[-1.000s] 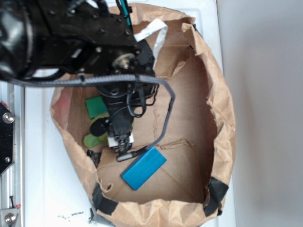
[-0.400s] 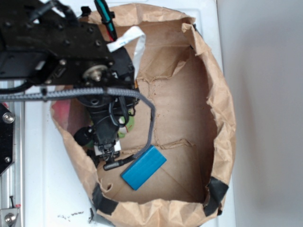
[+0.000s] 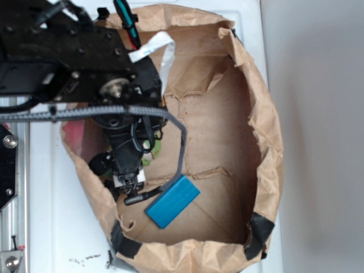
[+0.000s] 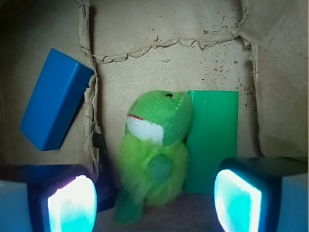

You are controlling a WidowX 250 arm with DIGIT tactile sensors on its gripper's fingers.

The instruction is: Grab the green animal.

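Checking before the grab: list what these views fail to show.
- Exterior view: the green animal is almost wholly hidden under the arm; the green block too.
- Wrist view: the pincer fingers are cut off by the bottom edge.
- Wrist view: the animal's lower body is blurred.
- Neither view shows how far above the bag floor the fingertips sit.

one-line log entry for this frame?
stage: pre-grasp | gripper: open, straddling plush frog | frog: touching green block | blue block: apart | surface: torn paper bag

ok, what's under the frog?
Frog lies on brown paper, pressed against the green block. Its body hides the paper directly beneath. Open gripper straddles it.
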